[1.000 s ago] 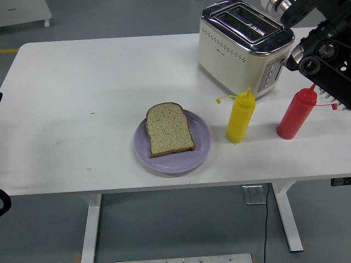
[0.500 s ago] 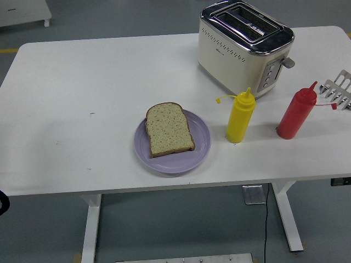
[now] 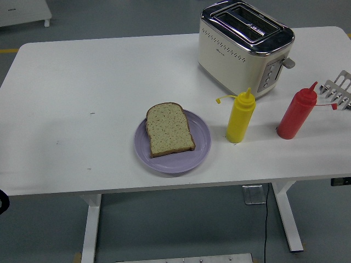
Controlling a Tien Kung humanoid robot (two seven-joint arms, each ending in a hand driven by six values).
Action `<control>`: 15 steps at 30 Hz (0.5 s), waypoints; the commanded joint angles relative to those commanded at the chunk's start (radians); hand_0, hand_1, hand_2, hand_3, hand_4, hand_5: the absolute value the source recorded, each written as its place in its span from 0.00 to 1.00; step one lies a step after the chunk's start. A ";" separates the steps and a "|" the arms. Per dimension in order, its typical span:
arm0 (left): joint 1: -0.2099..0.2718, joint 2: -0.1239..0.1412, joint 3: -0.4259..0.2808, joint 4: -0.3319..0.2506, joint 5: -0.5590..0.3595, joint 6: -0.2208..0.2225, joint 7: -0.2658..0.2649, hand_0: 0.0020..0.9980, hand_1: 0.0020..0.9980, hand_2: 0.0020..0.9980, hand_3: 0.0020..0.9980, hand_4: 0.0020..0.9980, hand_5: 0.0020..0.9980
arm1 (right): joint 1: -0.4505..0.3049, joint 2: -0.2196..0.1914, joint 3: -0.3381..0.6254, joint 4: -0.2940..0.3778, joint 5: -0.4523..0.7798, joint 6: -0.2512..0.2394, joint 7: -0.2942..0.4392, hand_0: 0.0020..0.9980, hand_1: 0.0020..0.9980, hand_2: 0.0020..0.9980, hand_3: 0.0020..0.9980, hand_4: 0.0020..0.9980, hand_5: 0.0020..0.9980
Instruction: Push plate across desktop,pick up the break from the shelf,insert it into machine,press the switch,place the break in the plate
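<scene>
One bread slice (image 3: 169, 130) on purple plate (image 3: 201, 143); neither robot hand visible, state unknowable.

Bread slice (image 3: 169, 129) lies on purple plate (image 3: 201, 143) (near front edge) of white worktop (image 3: 82, 109); toaster (image 3: 244, 46) behind, yellow bottle (image 3: 240, 117) and red bottle (image 3: 296, 113) right, rack (image 3: 339, 90) at edge.

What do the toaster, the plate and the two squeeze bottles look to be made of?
Toaster: glossy cream body, likely painted metal or plastic, with a mirror-bright chrome top. Plate: smooth lilac, ceramic or plastic; the look leaves it open. Yellow bottle and red bottle: soft-looking opaque plastic with nozzle tips.
</scene>
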 joint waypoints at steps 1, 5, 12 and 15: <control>-0.001 0.000 0.000 0.000 0.000 0.000 0.000 0.82 0.87 0.93 0.80 0.64 1.00 | -0.022 0.003 0.015 0.001 0.024 0.004 -0.001 0.85 0.81 0.83 0.81 0.57 0.58; -0.001 -0.001 0.001 0.000 0.000 0.000 0.000 0.82 0.87 0.93 0.80 0.64 1.00 | -0.106 0.023 0.053 0.005 0.109 0.016 0.014 0.85 0.81 0.82 0.80 0.56 0.57; 0.000 -0.003 0.001 0.000 0.000 0.001 0.000 0.82 0.87 0.93 0.80 0.64 1.00 | -0.214 0.069 0.075 0.003 0.168 0.041 0.099 0.84 0.80 0.81 0.78 0.52 0.56; -0.001 -0.003 0.001 0.000 0.000 0.001 0.001 0.82 0.86 0.93 0.80 0.64 1.00 | -0.245 0.090 0.089 0.002 0.167 0.056 0.122 0.84 0.79 0.80 0.78 0.52 0.60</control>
